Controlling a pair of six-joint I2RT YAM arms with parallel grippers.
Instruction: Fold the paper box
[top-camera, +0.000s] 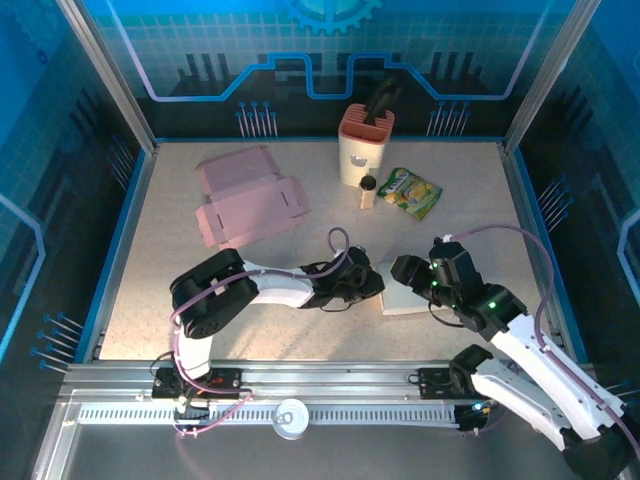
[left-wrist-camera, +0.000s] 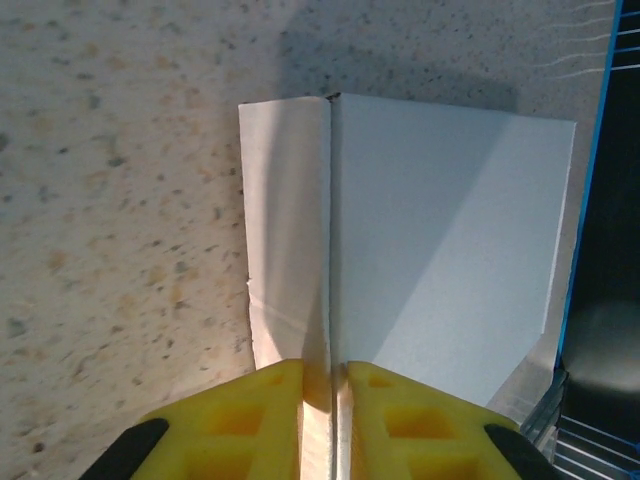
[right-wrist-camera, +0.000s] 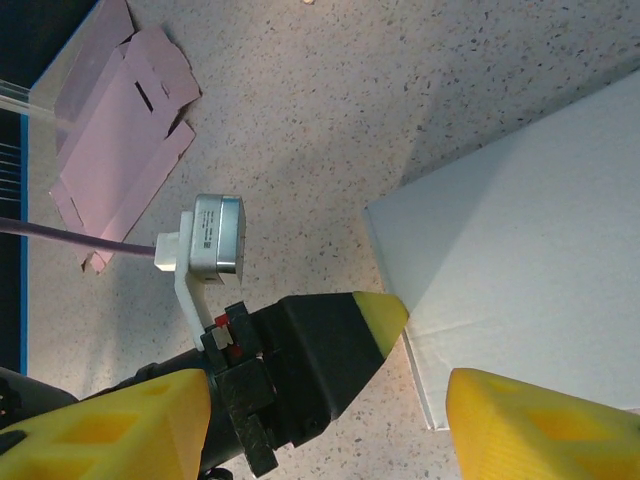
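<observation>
We see the left gripper (left-wrist-camera: 325, 395) pinching an upright flap of the white paper box (left-wrist-camera: 450, 240) on the tabletop (left-wrist-camera: 120, 200), the right gripper (right-wrist-camera: 325, 400) spread wide beside it.

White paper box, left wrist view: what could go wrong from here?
1. Left tool pinches only the near end of the raised flap on the white paper box; a pull may slip off or crease it crooked.
2. Open right tool hovers by the box without clearly pinning it, so the box could slide on the speckled table.
</observation>
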